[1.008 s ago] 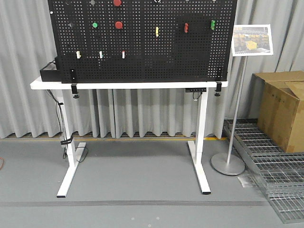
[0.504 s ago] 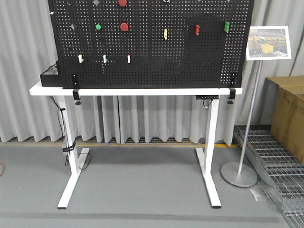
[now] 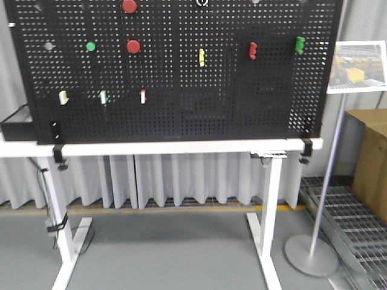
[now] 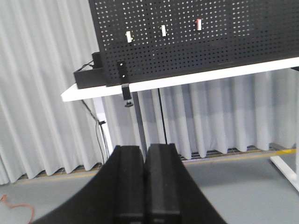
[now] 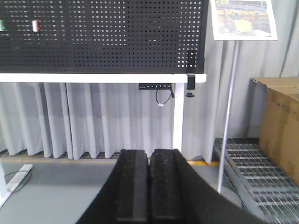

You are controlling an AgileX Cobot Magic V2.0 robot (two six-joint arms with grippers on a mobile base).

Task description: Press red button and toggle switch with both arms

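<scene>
Left wrist view: my left gripper fills the foreground, its two black jaws pressed together with nothing between them. It hangs in the air above the grey floor, well apart from the board.

Right wrist view: my right gripper is likewise closed on nothing and is also well short of the board.

Beyond both stands a white surface on white legs. It carries an upright black pegboard clamped at its lower corners, with a black box at its left end.

Front view, low on the board: three small rockers in a row at the left.

Higher up: a green button just beside a red disc. To the right of them come a yellow clip, a red clip and a green clip.

At the top edge of the frame: the red button, directly above the red disc and seemingly a little larger. The toggle switch lies to its right, a pale ring partly cut off by the frame.

Right of the surface: a sign stand, a cardboard box and a floor grating.

A grey curtain forms the backdrop.
</scene>
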